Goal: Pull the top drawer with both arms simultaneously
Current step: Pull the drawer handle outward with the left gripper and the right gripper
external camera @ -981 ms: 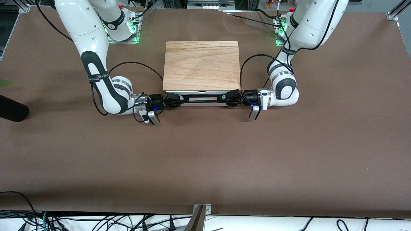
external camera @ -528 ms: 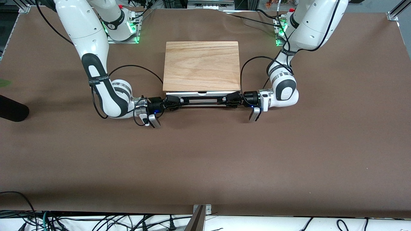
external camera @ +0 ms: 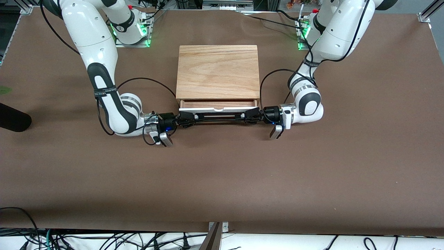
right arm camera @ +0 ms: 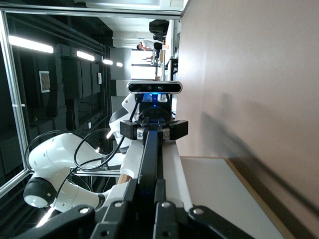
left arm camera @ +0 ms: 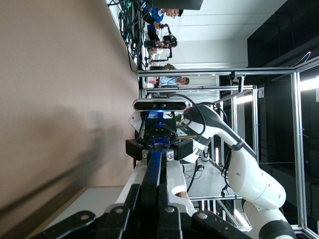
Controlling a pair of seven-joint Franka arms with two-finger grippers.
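A wide brown table (external camera: 222, 166) fills the scene, with cables trailing along its camera-side edge and the two arm bases bolted along its top edge. At the middle stands the light-oak cabinet (external camera: 218, 71), seen from above as a plain wood slab.

The top drawer (external camera: 218, 104) is out by a narrow strip: reddish-brown wood shows between the cabinet's edge and the white front. Its long black wire handle (external camera: 218, 116) runs between the two sets of fingers, one pair clamped on each end.

The left gripper (external camera: 252, 114) comes in sideways from the left arm's end of the table, its fingers closed tight on that end of the handle. The right gripper (external camera: 184, 119) mirrors it from the right arm's end, fingers likewise pinched shut on the bar. In the right wrist view the handle (right arm camera: 148, 164) runs straight from the nearby fingers (right arm camera: 115, 211) to the other gripper, with the white front just beside it; the left wrist view shows the same.

The drawer looks only begun, with most of its travel left. To pull well, both grippers should draw toward the front camera at matched speed, keeping the handle parallel to the cabinet's edge. If one leads, the drawer may skew and bind, or the light cabinet may slide.
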